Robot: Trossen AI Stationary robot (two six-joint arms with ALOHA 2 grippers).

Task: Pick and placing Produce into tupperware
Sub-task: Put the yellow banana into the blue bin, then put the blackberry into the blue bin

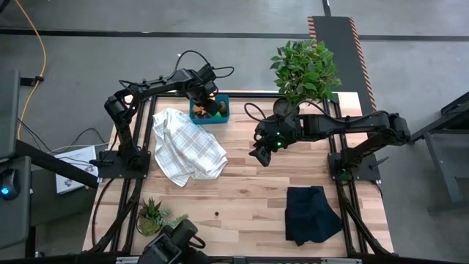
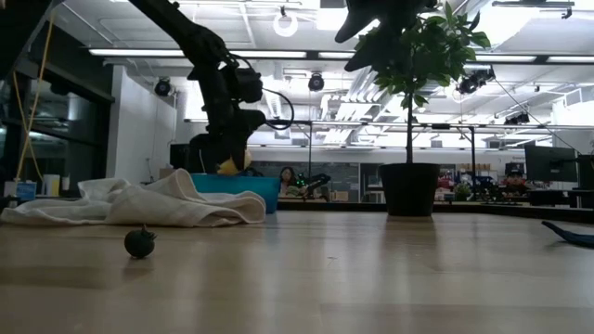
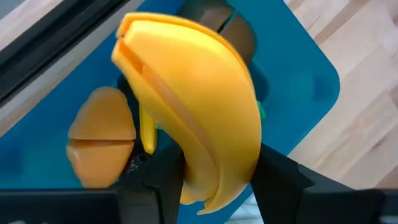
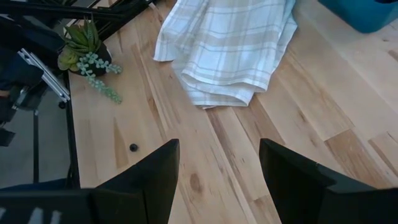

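Yellow banana (image 3: 199, 118) clamped between the left gripper's (image 3: 214, 180) dark fingers (image 3: 280, 177), hung directly over the teal tupperware (image 3: 311, 87) in the upper middle of the high view. Orange piece (image 3: 102, 137) lying inside, beside the banana. White checked cloth (image 1: 187, 147) just left-below the box. Right gripper (image 4: 217, 168) toward centre frame, fingers parted, empty, above bare table (image 4: 298, 124).

A white checked cloth (image 1: 187, 147) lies crumpled on my wooden table (image 1: 249, 198); a black folded cloth (image 1: 311, 214), spiky potted plant (image 1: 152, 215) and leafy bush (image 1: 305, 67) sit apart.
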